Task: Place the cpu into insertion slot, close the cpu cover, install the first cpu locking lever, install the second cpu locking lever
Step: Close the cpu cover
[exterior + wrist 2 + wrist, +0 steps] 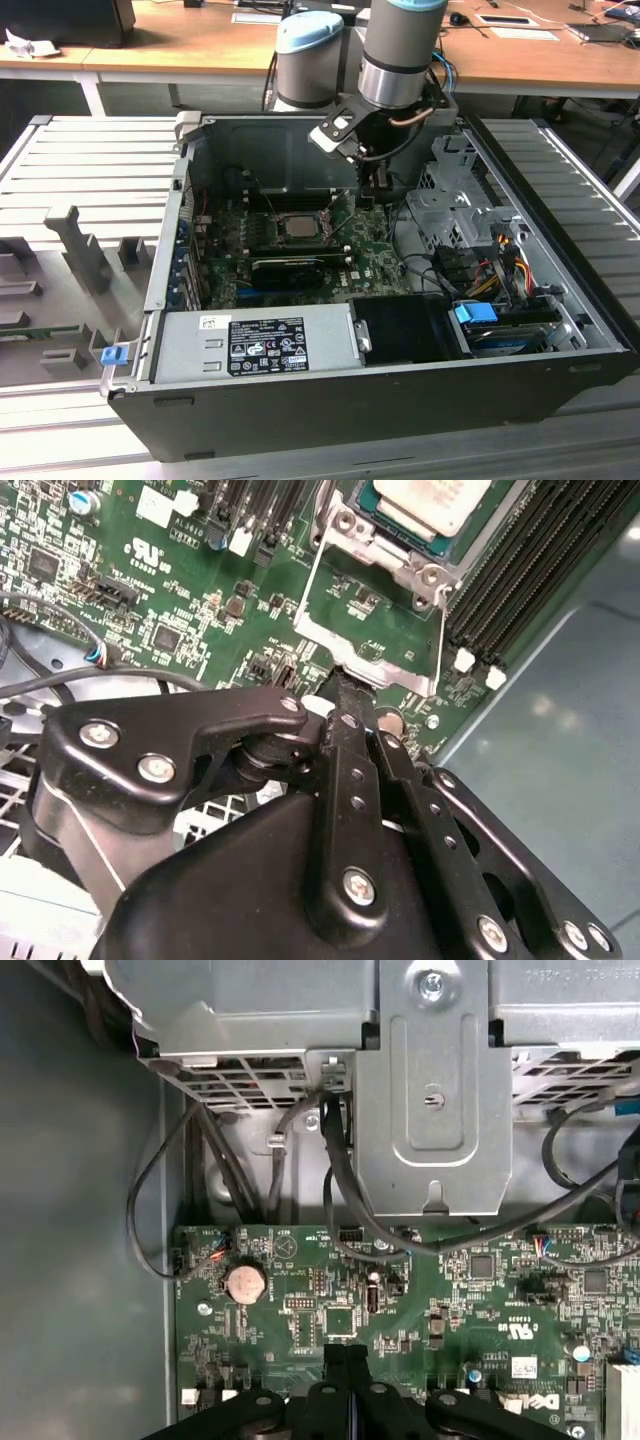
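Observation:
The cpu [430, 498] lies pale and flat inside the insertion slot [380, 552], whose silver rim frames it; in the exterior view the cpu [300, 223] sits mid-board. The cpu cover [372, 658] is swung open away from the slot, and green board shows through its window. My gripper [347, 685] is shut, with its black fingertips against the cover's outer edge. In the first wrist view the gripper [346, 1355] hangs just above the green board [330, 1290]. I cannot tell the locking levers apart from the metal around the slot.
A long black finned card [290, 268] lies in front of the slot. A grey power supply [255, 345] fills the case front. A metal drive cage [450, 205] and loose cables [490, 270] crowd the exterior view's right. Black memory slots [520, 570] run beside the socket.

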